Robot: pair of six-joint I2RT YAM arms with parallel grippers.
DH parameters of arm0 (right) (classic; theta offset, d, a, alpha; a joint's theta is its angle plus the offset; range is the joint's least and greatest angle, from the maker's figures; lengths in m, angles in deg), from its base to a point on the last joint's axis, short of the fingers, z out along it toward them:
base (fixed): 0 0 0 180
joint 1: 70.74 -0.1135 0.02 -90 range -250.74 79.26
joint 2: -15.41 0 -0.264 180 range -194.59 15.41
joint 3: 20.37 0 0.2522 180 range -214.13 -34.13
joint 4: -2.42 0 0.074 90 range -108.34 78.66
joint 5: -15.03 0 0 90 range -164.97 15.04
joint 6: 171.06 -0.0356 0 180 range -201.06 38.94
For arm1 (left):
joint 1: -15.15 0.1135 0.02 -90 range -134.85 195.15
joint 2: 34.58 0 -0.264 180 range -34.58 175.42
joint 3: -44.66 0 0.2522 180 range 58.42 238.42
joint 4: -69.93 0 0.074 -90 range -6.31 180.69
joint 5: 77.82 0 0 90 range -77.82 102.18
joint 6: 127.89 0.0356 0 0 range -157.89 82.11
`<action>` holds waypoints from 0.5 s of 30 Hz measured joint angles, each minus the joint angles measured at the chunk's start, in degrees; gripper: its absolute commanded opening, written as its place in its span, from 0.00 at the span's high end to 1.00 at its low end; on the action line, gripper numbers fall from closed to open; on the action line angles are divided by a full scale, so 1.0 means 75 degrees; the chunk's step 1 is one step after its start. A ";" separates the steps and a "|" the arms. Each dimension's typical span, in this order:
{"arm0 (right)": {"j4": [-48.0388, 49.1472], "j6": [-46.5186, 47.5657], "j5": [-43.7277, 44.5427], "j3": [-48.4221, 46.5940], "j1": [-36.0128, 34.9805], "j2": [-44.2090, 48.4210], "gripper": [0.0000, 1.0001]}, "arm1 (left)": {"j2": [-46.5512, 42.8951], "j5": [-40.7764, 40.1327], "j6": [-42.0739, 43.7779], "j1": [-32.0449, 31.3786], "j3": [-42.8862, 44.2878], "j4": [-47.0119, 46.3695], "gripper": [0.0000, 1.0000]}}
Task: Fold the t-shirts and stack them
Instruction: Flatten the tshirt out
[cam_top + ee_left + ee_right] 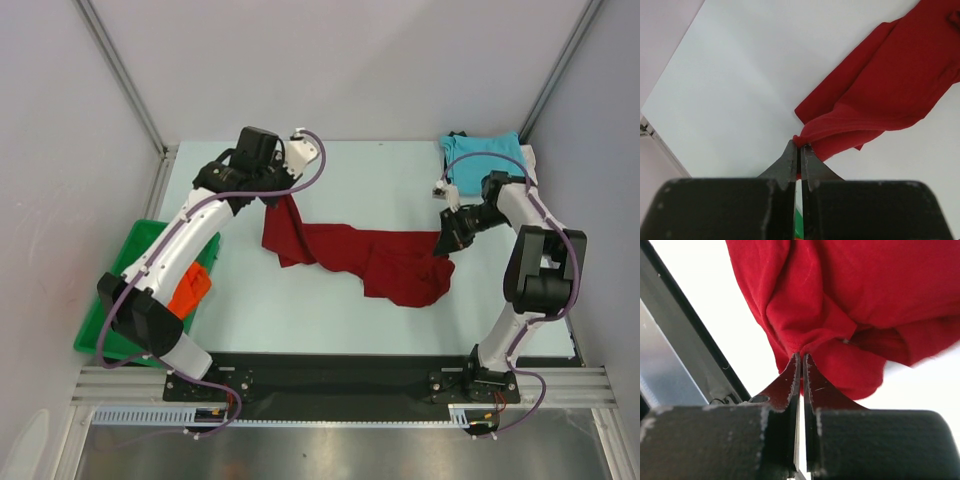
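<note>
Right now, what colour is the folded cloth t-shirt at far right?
Folded cloth t-shirt: turquoise, clearest in top external.

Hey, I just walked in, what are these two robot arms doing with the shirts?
Both arms have hold of the dark red t-shirt. The left gripper is pinched shut on its left end and the right gripper on its right end, with the cloth crumpled across the table between them, not yet folded. A turquoise t-shirt lies folded at the far right corner. An orange t-shirt sits in the green tray on the left.
</note>
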 measured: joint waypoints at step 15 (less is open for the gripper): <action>0.0895 -0.1967 0.0562 -0.3695 0.0405 0.2544 1.00 | -0.1644 -0.1288 0.1489 -0.0003 0.0702 -0.0947 1.00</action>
